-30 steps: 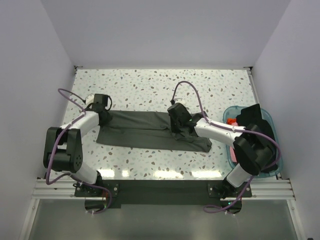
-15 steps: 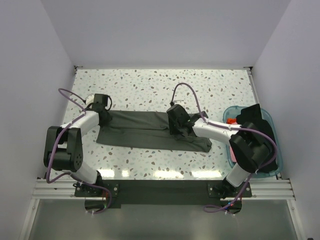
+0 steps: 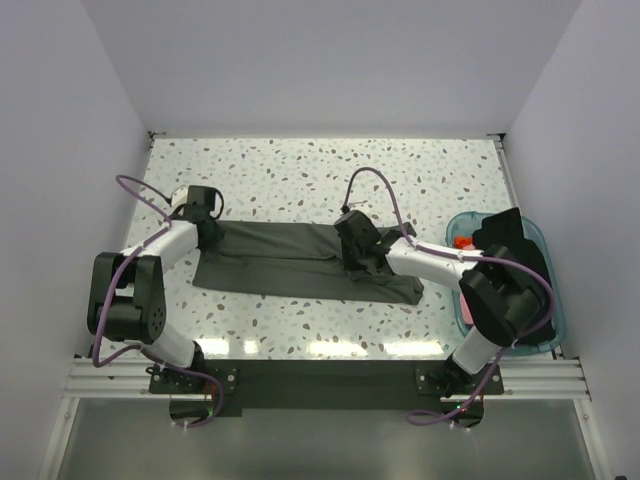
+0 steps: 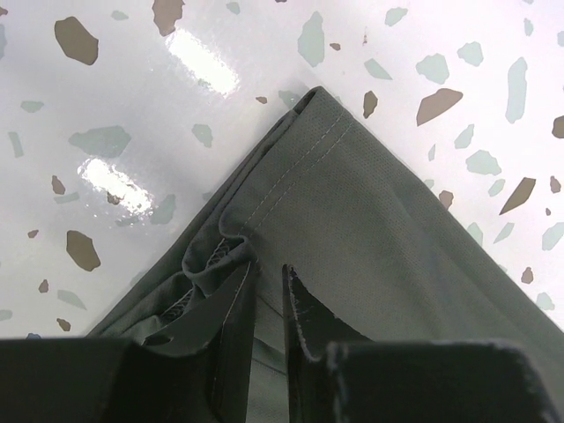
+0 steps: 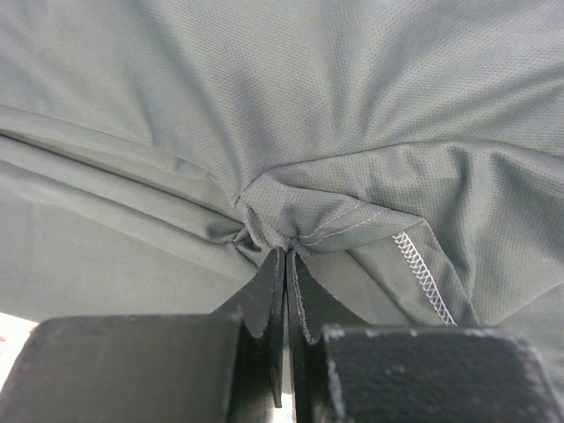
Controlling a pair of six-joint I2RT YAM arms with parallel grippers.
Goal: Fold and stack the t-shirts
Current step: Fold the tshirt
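A dark grey-green t-shirt (image 3: 300, 260) lies folded into a long strip across the middle of the table. My left gripper (image 3: 207, 228) is at its far left corner, closed partway on the cloth; the left wrist view shows the corner (image 4: 308, 176) bunched between the jaws, at my left gripper (image 4: 269, 273). My right gripper (image 3: 352, 255) is on the shirt right of its middle, shut on a pinched fold (image 5: 291, 229); in the right wrist view my right gripper (image 5: 286, 256) grips the puckered hem. Black (image 3: 505, 232) and red-orange (image 3: 463, 243) shirts lie in the tub.
A translucent teal plastic tub (image 3: 548, 320) stands at the right table edge beside the right arm. White walls close the table at the back and sides. Purple cables loop over both arms.
The right gripper is at about the same spot on the shirt. The left arm and the shirt's outline are about the same.
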